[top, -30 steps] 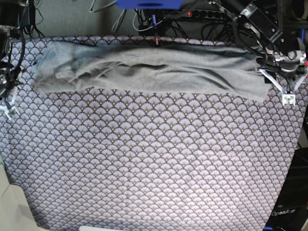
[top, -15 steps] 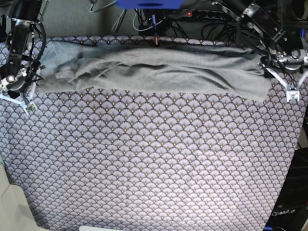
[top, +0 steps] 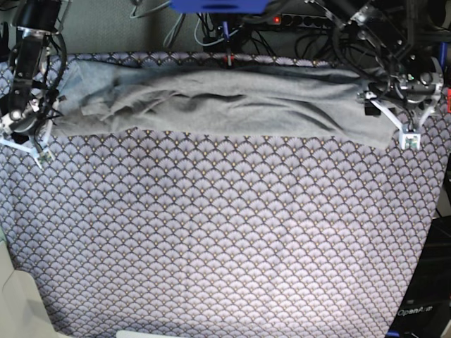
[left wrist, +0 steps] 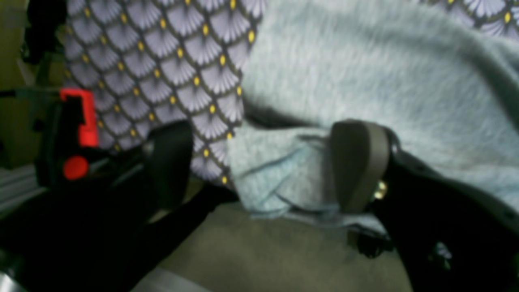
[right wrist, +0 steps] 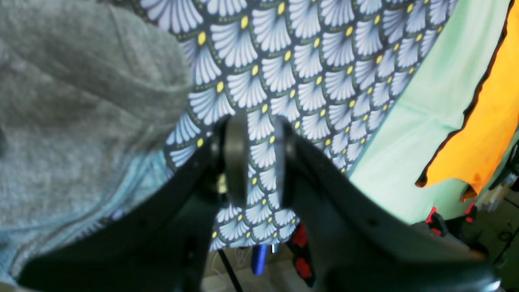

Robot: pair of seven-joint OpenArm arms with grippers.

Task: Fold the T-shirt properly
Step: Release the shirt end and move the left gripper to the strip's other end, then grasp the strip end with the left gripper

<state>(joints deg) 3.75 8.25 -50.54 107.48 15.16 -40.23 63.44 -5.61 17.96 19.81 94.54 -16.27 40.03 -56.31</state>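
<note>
The grey T-shirt [top: 225, 105] lies as a long, rumpled band across the far side of the table. My left gripper [top: 399, 121] is at the shirt's right end. In the left wrist view the left gripper [left wrist: 263, 166] is open wide, with a folded corner of the T-shirt [left wrist: 279, 178] between its fingers and one pad [left wrist: 359, 162] above the cloth. My right gripper [top: 28, 141] hovers at the shirt's left end. In the right wrist view the right gripper [right wrist: 259, 162] shows only a narrow gap, empty, over the tablecloth just beside the T-shirt [right wrist: 73, 101].
A purple fan-patterned tablecloth [top: 225, 232] covers the table. Cables and a power strip [top: 282, 17] run behind the far edge. Past the table's left edge hang a pale green sheet [right wrist: 405, 134] and an orange cloth [right wrist: 478, 121]. A red clamp [left wrist: 79, 117] sits below the right edge.
My right arm came in from the left edge to the shirt's left end. My left gripper spread its fingers wider and shifted left over the shirt's right corner.
</note>
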